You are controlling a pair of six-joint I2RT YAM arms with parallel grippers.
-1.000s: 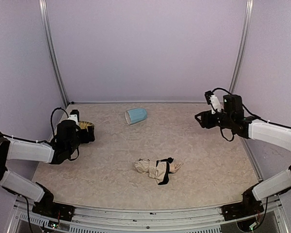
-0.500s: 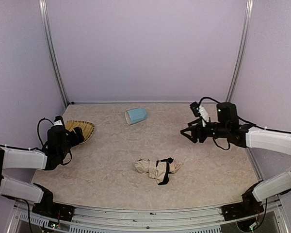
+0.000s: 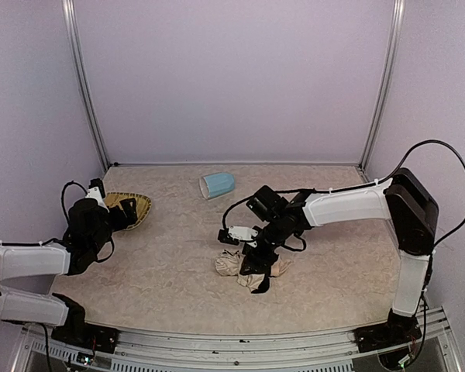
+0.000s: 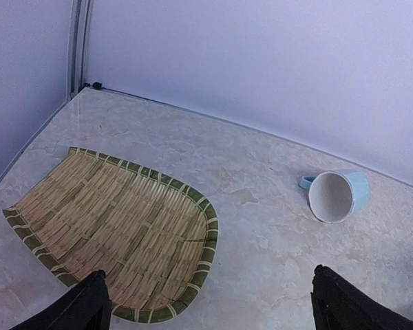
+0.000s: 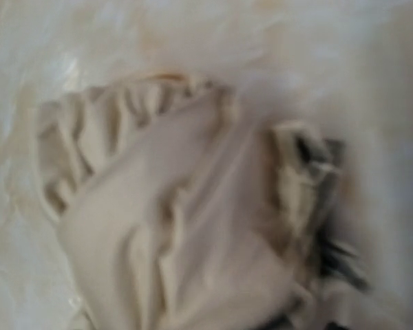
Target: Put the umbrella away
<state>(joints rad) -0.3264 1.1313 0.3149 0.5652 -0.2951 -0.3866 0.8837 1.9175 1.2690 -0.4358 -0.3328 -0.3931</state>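
Note:
The umbrella (image 3: 232,266) lies folded and crumpled on the table at centre front, cream fabric with black parts. My right gripper (image 3: 260,249) is down on its middle, reaching in from the right. The right wrist view is blurred and filled with the cream fabric (image 5: 193,227). No fingers show there, so I cannot tell how the jaws stand. My left gripper (image 3: 126,212) is open and empty at the near edge of the woven tray. In the left wrist view (image 4: 217,309) its fingertips (image 4: 89,302) are far apart.
A woven yellow straw tray (image 3: 142,203) with a green rim lies at the left and shows in the left wrist view (image 4: 110,227). A light-blue mug (image 3: 217,184) lies on its side near the back wall, its mouth towards the left wrist camera (image 4: 337,194).
My right arm has swung from the right side down and left onto the umbrella. My left arm has stayed almost still by the tray.

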